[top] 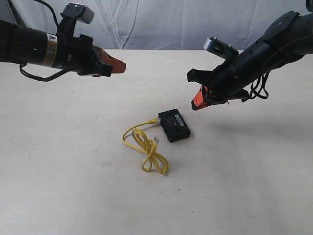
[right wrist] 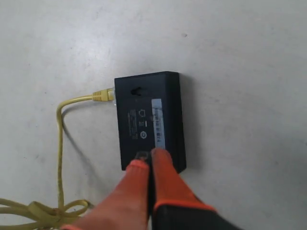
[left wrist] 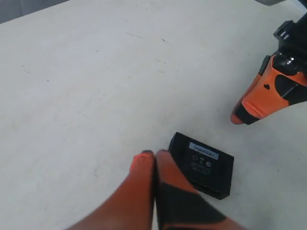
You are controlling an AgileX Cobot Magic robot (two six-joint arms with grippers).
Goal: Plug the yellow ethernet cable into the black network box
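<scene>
Both pressed together, empty: left hand (top: 120, 66), right hand (top: 197, 104); black network box (top: 174, 125) below, between.

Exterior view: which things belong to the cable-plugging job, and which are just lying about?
Job:
- yellow ethernet cable
- black network box

Not part of the job:
- table
- white sheet behind it

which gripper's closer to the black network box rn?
Right. The right gripper hovers close beside the small flat black plastic network box, above and right of it in the exterior view. The left gripper hangs much farther off, up and to the left.
</scene>
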